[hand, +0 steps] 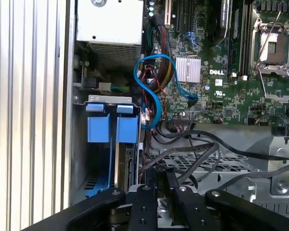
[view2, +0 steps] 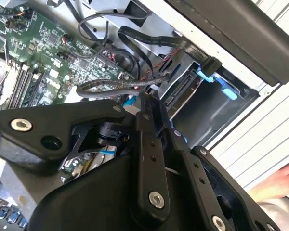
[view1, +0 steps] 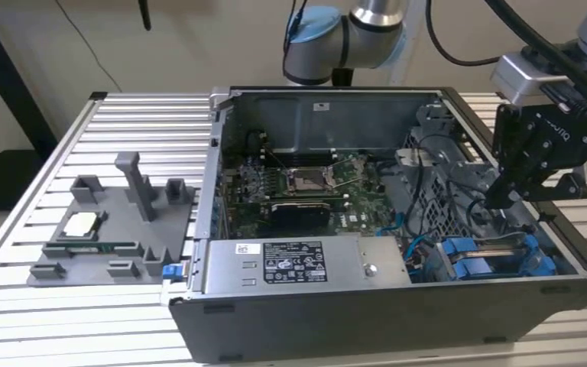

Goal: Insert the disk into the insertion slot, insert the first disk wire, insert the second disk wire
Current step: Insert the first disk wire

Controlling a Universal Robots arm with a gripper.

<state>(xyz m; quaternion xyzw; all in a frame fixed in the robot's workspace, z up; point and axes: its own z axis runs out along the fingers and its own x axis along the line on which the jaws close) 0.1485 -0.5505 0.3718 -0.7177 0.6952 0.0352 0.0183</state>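
The work surface is a slatted metal table (view1: 28,306) before a plain pale wall. On it lies an open computer case (view1: 375,321) with its side panel off.

We find the gripper (view1: 500,200) hanging inside the case at the exterior view's right, over the drive cage. It is open only a little, and we cannot tell whether it has hold of anything. In the second wrist view, black cables (view2: 120,85) loop just beside it.

The disk (hand: 127,129), in its blue frame, stands seated in the slot (hand: 79,144), near the gripper but apart from it. In the exterior view it lies below the gripper, toward the case's near wall. A second blue frame (hand: 97,129) stands just beside it in the same cage.

A blue cable (hand: 151,91) curves beside the cage over the motherboard (hand: 221,72). The power supply (view1: 293,264) lies along the near wall.

On the table at the exterior view's left stands a grey fixture (view1: 120,222) bearing small parts. A person's hand (view2: 286,175) shows beyond the case in the second wrist view.
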